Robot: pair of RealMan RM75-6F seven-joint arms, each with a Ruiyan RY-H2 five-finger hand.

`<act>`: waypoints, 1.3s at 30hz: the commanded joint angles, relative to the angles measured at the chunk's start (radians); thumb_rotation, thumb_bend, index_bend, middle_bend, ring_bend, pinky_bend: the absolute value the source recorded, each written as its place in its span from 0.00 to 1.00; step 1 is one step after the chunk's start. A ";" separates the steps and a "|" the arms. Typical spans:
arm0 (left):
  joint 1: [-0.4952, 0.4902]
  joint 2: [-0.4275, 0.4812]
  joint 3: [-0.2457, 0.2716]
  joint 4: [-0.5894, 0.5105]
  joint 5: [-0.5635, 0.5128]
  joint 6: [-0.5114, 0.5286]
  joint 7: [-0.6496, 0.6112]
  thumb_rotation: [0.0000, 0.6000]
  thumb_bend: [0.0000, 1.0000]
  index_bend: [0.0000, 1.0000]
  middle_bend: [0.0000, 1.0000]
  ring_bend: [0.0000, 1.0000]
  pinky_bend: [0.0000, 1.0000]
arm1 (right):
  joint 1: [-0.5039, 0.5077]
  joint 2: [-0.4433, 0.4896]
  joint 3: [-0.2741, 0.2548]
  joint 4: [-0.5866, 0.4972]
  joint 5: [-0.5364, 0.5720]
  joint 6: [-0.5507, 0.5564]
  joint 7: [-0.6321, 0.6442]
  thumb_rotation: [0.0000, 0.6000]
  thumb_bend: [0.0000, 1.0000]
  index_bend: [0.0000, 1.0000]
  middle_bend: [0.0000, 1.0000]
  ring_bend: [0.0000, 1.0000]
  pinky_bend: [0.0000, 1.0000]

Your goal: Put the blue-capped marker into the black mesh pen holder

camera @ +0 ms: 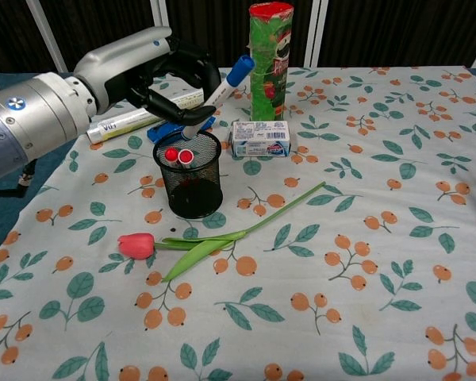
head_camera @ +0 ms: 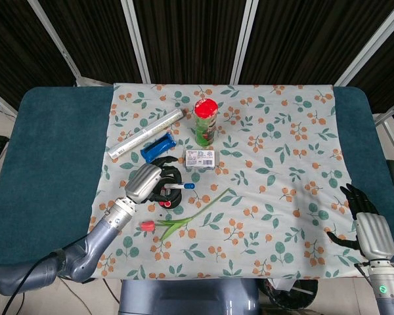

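below left hand (camera: 155,75): black mesh pen holder (camera: 189,174), two red-capped pens (camera: 178,154) inside | right of it: chip can (camera: 270,59), small box (camera: 259,138) | behind: blue bar (camera: 178,125), foil roll (camera: 155,111)

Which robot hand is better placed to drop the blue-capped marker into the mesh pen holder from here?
The left robot hand: it already holds the blue-capped marker, tilted just above the black mesh pen holder. The right robot hand rests empty at the far table edge.
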 commanded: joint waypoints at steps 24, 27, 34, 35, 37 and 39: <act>0.028 0.010 0.059 0.077 0.030 0.028 -0.183 1.00 0.31 0.32 0.26 0.10 0.14 | -0.001 0.000 0.001 -0.004 0.006 0.000 -0.012 1.00 0.22 0.07 0.00 0.00 0.18; 0.052 0.057 0.058 0.033 0.056 0.086 -0.178 1.00 0.31 0.31 0.25 0.08 0.14 | 0.000 0.000 0.001 -0.003 0.003 0.000 -0.012 1.00 0.22 0.07 0.00 0.00 0.18; 0.132 0.214 0.093 -0.075 0.098 0.198 0.005 1.00 0.22 0.24 0.18 0.05 0.11 | 0.000 0.000 -0.001 0.001 -0.007 0.003 -0.011 1.00 0.22 0.07 0.00 0.00 0.18; 0.149 0.239 0.103 -0.090 0.100 0.215 0.055 1.00 0.19 0.20 0.15 0.04 0.09 | 0.000 0.000 -0.002 0.002 -0.009 0.004 -0.011 1.00 0.22 0.07 0.00 0.00 0.18; 0.189 0.287 0.124 -0.121 0.096 0.250 0.156 1.00 0.16 0.14 0.09 0.01 0.05 | 0.000 -0.001 -0.003 0.004 -0.013 0.007 -0.013 1.00 0.22 0.07 0.00 0.00 0.18; 0.244 0.340 0.149 -0.156 0.086 0.301 0.273 1.00 0.15 0.08 0.04 0.00 0.01 | -0.001 -0.002 -0.004 0.006 -0.018 0.011 -0.016 1.00 0.22 0.07 0.00 0.00 0.18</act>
